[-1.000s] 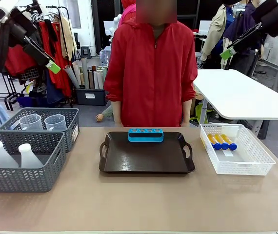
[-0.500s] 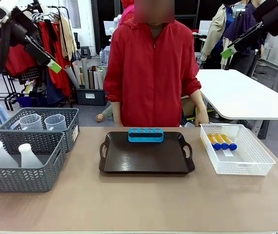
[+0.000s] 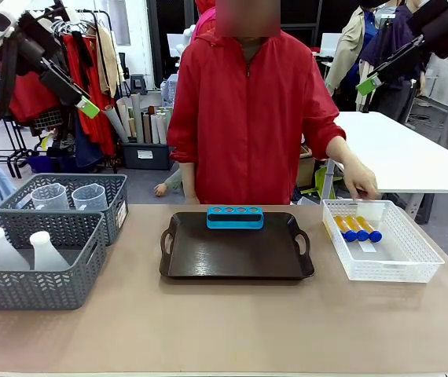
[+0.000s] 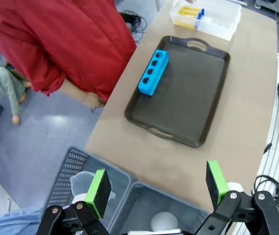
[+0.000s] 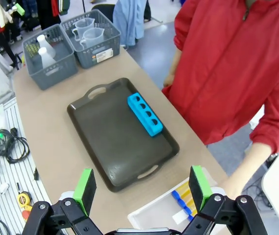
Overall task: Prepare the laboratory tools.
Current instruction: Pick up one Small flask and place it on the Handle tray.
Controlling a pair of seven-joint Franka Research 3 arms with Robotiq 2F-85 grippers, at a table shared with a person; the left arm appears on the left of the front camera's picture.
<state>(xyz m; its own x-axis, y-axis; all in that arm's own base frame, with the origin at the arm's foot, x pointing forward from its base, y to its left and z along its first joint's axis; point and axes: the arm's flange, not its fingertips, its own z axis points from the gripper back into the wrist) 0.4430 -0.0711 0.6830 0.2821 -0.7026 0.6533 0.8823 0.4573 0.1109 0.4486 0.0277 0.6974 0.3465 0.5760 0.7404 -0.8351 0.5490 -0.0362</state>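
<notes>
Tools are kept sorted by kind around a dark tray (image 3: 236, 255) bearing a blue rack (image 3: 235, 217), probably ready for loading. Orange tubes (image 3: 355, 228) lie in the white basket (image 3: 413, 271) at the right of the surface (image 3: 224, 330), with a person's hand (image 3: 360, 184) just above its far rim, while flasks (image 3: 2, 251) and jugs (image 3: 89, 196) stand in grey baskets (image 3: 35, 287) at the left; three tubes are counted, a fourth possibly hidden. The left end effector (image 4: 157, 182) and right end effector (image 5: 142, 183) are held high over the surface, spread wide, with nothing held or touched.
</notes>
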